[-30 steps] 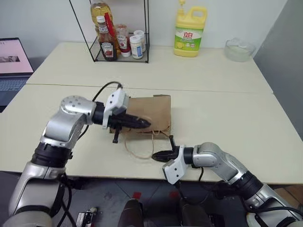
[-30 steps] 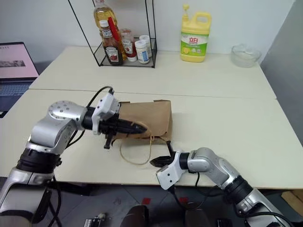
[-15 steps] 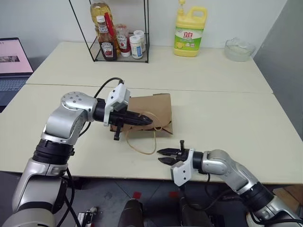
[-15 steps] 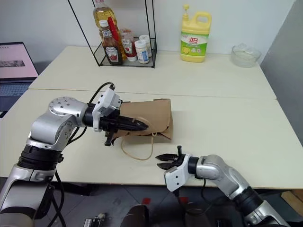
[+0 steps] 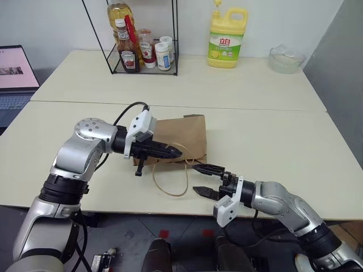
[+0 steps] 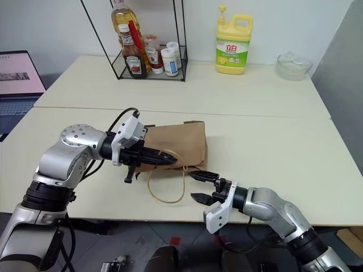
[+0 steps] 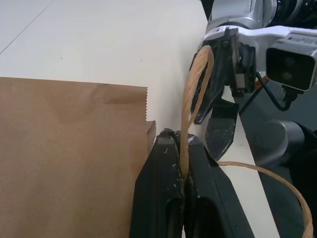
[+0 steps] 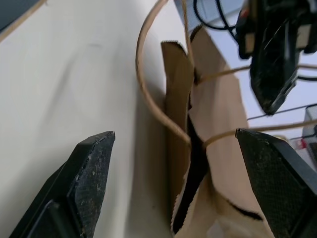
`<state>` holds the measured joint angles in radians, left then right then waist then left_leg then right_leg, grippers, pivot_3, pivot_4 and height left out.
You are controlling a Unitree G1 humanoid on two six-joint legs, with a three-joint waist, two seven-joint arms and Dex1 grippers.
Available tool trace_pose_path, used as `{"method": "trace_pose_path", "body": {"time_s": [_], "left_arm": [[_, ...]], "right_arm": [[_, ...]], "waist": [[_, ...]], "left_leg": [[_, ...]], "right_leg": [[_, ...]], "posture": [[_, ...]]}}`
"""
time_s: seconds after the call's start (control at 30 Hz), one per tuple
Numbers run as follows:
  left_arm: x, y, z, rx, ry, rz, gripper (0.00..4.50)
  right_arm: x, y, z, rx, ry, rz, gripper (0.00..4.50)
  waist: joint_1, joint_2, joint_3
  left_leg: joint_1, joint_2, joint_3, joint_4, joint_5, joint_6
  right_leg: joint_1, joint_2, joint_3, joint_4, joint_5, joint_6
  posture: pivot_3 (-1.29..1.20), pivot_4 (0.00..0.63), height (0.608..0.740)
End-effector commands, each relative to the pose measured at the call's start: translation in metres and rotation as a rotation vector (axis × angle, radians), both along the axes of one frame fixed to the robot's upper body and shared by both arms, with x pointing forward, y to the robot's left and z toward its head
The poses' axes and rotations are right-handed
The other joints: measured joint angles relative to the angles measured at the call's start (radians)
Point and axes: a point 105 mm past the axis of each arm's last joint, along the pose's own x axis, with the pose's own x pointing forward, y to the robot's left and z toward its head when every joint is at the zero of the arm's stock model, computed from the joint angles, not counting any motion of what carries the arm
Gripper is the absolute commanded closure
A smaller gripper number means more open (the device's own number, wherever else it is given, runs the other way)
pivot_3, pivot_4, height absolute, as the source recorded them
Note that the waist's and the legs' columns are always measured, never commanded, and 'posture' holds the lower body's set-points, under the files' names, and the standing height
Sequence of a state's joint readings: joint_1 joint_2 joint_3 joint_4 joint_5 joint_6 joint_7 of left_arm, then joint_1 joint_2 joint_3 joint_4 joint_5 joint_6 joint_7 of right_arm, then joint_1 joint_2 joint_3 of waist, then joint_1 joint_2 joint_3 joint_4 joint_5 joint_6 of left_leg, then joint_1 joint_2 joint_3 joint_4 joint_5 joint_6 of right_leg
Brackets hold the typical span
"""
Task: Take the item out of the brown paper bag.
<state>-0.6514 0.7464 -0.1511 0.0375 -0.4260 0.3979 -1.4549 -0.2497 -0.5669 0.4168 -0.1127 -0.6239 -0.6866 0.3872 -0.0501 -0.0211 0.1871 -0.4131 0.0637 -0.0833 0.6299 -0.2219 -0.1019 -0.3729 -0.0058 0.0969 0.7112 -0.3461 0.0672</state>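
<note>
1. My arms are brushed silver-grey metal with rounded shells and black bands at the joints.
2. Each wrist carries a white boxy housing; a dark camera lens sits in the right one.
3. A thin black cable loops over my left wrist.
4. My left gripper point(image 5: 174, 151) and right gripper point(image 5: 204, 179) have tapered, scuffed black fingers.

Two red Chinese characters, "立白", were seen printed on the green-and-white label of the tall yellow plastic detergent jug point(image 5: 227, 38) standing at the back of the table. The labels on the bottles in the black wire rack point(image 5: 140, 42) could not be read.
</note>
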Motion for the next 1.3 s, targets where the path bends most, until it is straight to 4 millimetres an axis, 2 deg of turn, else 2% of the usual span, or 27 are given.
{"method": "trace_pose_path", "body": {"time_s": [0.03, 0.2, 0.47, 0.57, 0.6, 0.87, 0.9, 1.17, 1.23, 1.3], "left_arm": [[-0.001, 0.0, 0.007, -0.001, -0.042, -0.018, 4.5], [0.0, -0.001, 0.007, -0.001, -0.043, -0.02, 4.5], [-0.001, -0.002, 0.007, 0.0, -0.042, -0.019, 4.5], [-0.002, -0.002, 0.007, 0.001, -0.043, -0.021, 4.5], [-0.002, -0.002, 0.007, 0.002, -0.044, -0.022, 4.5], [-0.003, -0.002, 0.008, 0.003, -0.046, -0.023, 4.5], [-0.003, -0.002, 0.008, 0.003, -0.046, -0.023, 4.5], [-0.001, -0.003, 0.016, -0.016, -0.051, -0.011, 4.5], [0.003, -0.005, 0.024, -0.039, -0.057, 0.005, 4.5], [0.009, -0.009, 0.04, -0.082, -0.065, 0.029, 4.5]], "right_arm": [[-0.005, 0.01, 0.002, -0.008, -0.044, 0.074, 0.41], [-0.004, 0.018, -0.006, -0.032, -0.049, 0.114, 0.41], [0.009, 0.032, -0.006, -0.036, -0.051, 0.112, 0.41], [0.009, 0.035, -0.005, -0.035, -0.043, 0.124, 0.95], [0.009, 0.036, -0.006, -0.036, -0.04, 0.126, 1.25], [0.01, 0.036, -0.007, -0.035, -0.021, 0.119, 4.22], [0.01, 0.036, -0.007, -0.035, -0.019, 0.119, 4.47], [0.01, 0.035, -0.01, -0.039, 0.01, 0.115, 4.47], [0.009, 0.035, -0.013, -0.048, 0.026, 0.117, 4.47], [0.007, 0.034, -0.02, -0.066, 0.055, 0.119, 4.47]], "waist": [[-0.001, 0.0, 0.0], [-0.001, 0.0, 0.0], [-0.004, 0.0, 0.0], [-0.004, 0.0, 0.0], [-0.004, 0.0, 0.0], [-0.004, 0.0, 0.0], [-0.004, 0.0, 0.0], [-0.004, 0.0, 0.0], [-0.004, 0.0, 0.0], [-0.002, 0.0, 0.0]], "left_leg": [[0.0, 0.0, 0.0, 0.0, 0.0, 0.0], [0.0, 0.0, 0.0, 0.0, 0.0, 0.0], [0.0, 0.0, 0.0, 0.0, 0.0, 0.0], [0.0, 0.0, 0.0, 0.0, 0.0, 0.0], [0.0, 0.0, 0.0, 0.0, 0.0, 0.0], [0.0, 0.0, 0.0, 0.0, 0.0, 0.0], [0.0, 0.0, 0.0, 0.0, 0.0, 0.0], [0.0, 0.0, 0.0, 0.0, 0.0, 0.0], [0.0, 0.0, 0.0, 0.0, 0.0, 0.0], [0.0, 0.0, 0.0, 0.0, 0.0, 0.0]], "right_leg": [[0.0, 0.0, 0.0, 0.0, 0.0, 0.0], [0.0, 0.0, 0.0, 0.0, 0.0, 0.0], [0.0, 0.0, 0.0, 0.0, 0.0, 0.0], [0.0, 0.0, 0.0, 0.0, 0.0, 0.0], [0.0, 0.0, 0.0, 0.0, 0.0, 0.0], [0.0, 0.0, 0.0, 0.0, 0.0, 0.0], [0.0, 0.0, 0.0, 0.0, 0.0, 0.0], [0.0, 0.0, 0.0, 0.0, 0.0, 0.0], [0.0, 0.0, 0.0, 0.0, 0.0, 0.0], [0.0, 0.0, 0.0, 0.0, 0.0, 0.0]], "posture": [[0.0, 0.15, 0.74], [0.0, 0.15, 0.74], [0.0, 0.15, 0.74], [0.0, 0.15, 0.74], [0.0, 0.15, 0.74], [0.0, 0.15, 0.74], [0.0, 0.15, 0.74], [0.0, 0.15, 0.74], [0.0, 0.15, 0.74], [0.0, 0.15, 0.74]]}}
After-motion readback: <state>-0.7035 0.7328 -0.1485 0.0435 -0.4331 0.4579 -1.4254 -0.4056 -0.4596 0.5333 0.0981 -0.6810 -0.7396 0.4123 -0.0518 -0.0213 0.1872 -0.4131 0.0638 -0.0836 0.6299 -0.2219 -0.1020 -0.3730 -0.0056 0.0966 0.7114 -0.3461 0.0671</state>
